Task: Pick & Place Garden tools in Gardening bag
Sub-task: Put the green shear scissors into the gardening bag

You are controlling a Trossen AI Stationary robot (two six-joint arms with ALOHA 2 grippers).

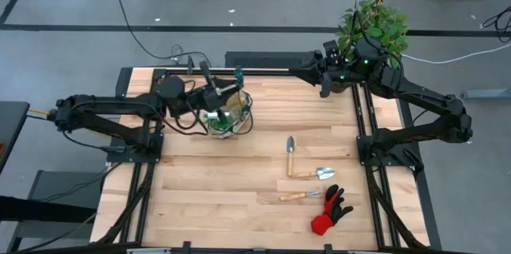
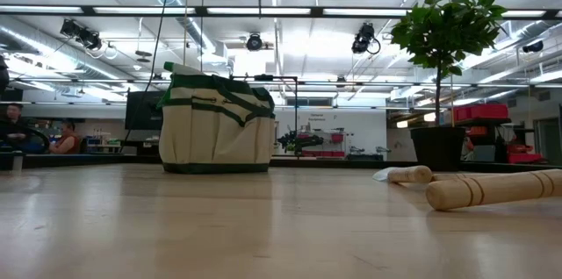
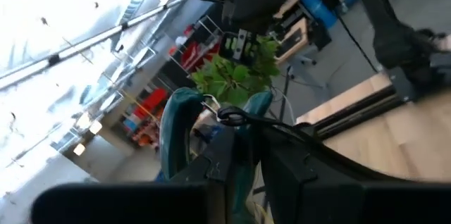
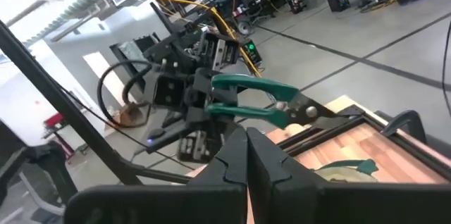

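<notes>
meanwhile, we see the left gripper [image 1: 227, 90] poised above the round tan fabric gardening bag with green trim [image 1: 230, 115] near the table's far edge, its jaws nearly closed on the green-handled pruning shears [image 4: 271, 104], held over the opening, we judge, for lowering in. our right gripper [image 1: 326, 86] waits with fingers pressed together, holding nothing, by the far right corner beside the leafy potted plant [image 1: 374, 24]. two wooden-handled metal tools [image 1: 291, 156], a third [image 1: 301, 196] and a red-and-black glove [image 1: 330, 210] lie toward the near right.
</notes>
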